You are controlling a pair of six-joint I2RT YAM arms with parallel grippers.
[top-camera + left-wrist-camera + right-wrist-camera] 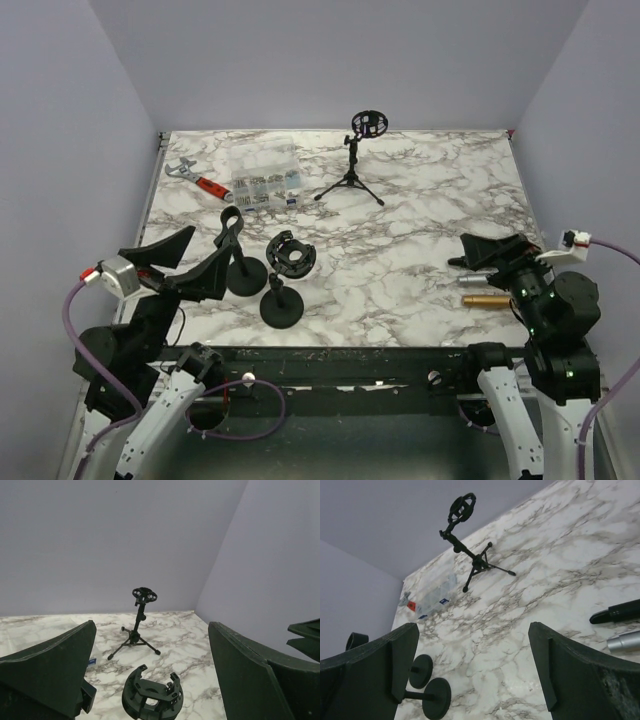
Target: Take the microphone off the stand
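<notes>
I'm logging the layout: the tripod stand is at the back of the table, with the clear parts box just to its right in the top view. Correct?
No. The clear parts box lies to the left of the tripod stand, not its right, as the top external view shows. The stand is at the back of the table.

Left gripper [151, 627] fingers [47, 672] fill lower corners, spread wide, nothing between. Tripod stand [136, 630] upright at frame centre on marble table [50, 625], ring cradle on top. Second shock mount [152, 694] at bottom centre, nearer camera. Lilac walls [100, 530] behind.
</notes>
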